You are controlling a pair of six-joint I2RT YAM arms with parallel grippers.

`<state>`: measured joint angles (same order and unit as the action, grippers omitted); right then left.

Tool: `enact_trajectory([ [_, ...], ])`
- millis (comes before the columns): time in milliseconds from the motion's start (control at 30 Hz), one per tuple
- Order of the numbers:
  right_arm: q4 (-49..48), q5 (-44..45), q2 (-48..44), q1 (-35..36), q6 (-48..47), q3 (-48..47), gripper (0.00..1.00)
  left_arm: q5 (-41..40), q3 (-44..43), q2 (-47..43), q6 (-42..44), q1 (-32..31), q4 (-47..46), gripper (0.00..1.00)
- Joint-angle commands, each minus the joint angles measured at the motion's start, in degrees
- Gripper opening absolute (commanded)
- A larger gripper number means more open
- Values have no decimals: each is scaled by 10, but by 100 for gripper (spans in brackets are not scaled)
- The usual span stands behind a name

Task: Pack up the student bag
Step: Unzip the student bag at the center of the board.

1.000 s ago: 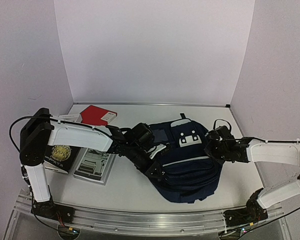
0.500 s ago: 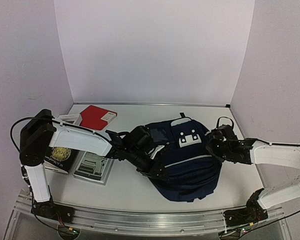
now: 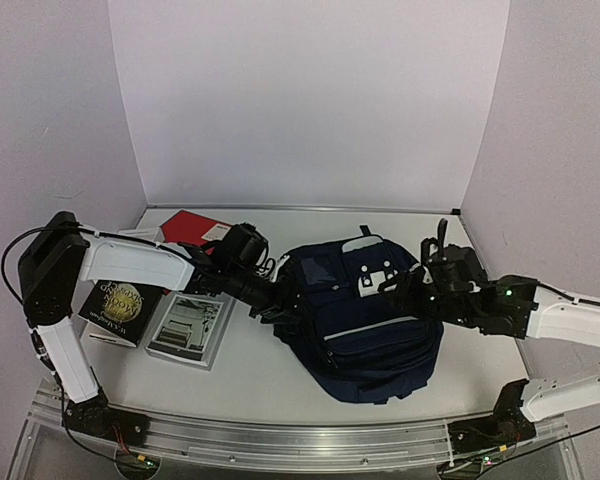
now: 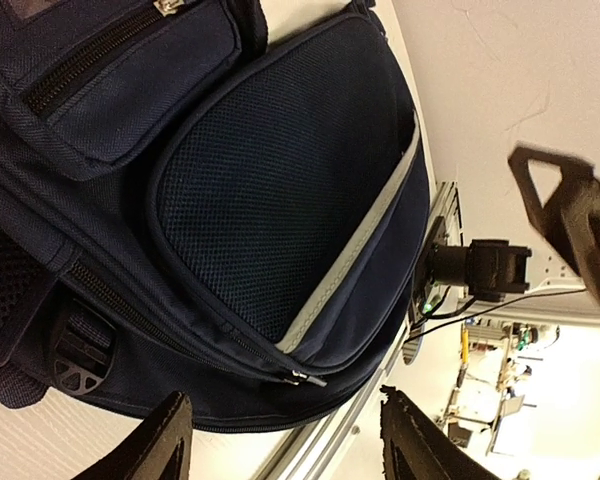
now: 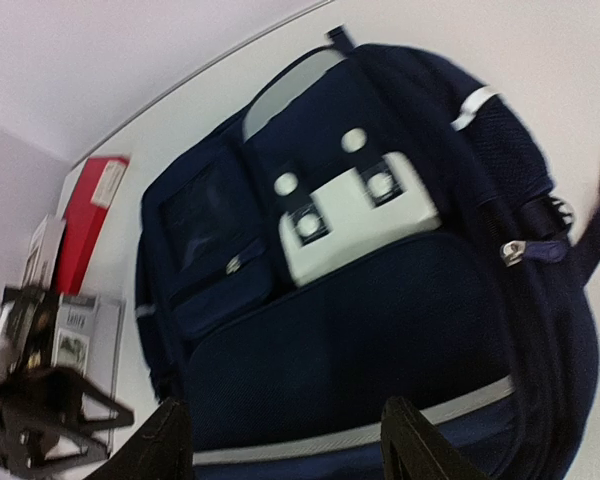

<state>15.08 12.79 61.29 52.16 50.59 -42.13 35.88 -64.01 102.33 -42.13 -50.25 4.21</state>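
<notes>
Top external, student bag lengthwise near-to-far, top farthest, left hand open, right hand open

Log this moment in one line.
left claw: open beside student bag | right claw: open over bag | books: on table, outside bag

From where I stand, the left arm and right arm are white-shelled tubes with chunky black joints, each on a black base.
</notes>
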Motion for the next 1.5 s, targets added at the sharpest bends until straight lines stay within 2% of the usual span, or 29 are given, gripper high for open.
enact_trajectory([
  [0, 17, 0, 60, 112, 6, -61, 55, -19, -10, 24, -51, 7, -55, 65],
  [100, 17, 7, 129, 182, 15, -96, 51, -70, -20, 28, -44, 9, -15, 65],
  [167, 18, 2, 176, 204, 21, -114, 47, -114, -25, 24, -35, 10, 14, 65],
  [300, 26, -6, 248, 221, 38, -133, 41, -143, -29, 19, -31, 14, 41, 64],
  [467, 48, 5, 282, 221, 57, -135, 38, -188, -36, 29, -27, 14, 99, 64],
  [633, 63, 12, 304, 220, 61, -135, 35, -175, -17, 32, -41, 14, 85, 64],
  [833, 80, 36, 323, 220, 73, -144, 32, -164, -3, 40, -53, 14, 68, 57],
  [1100, 89, 54, 325, 207, 68, -139, 30, -180, -2, 70, -49, 14, 75, 54],
  [1233, 88, 55, 335, 204, 45, -148, 25, -175, -1, 79, -51, 14, 62, 50],
  [1467, 87, 56, 348, 203, 22, -155, 18, -177, 1, 99, -58, 14, 41, 36],
])
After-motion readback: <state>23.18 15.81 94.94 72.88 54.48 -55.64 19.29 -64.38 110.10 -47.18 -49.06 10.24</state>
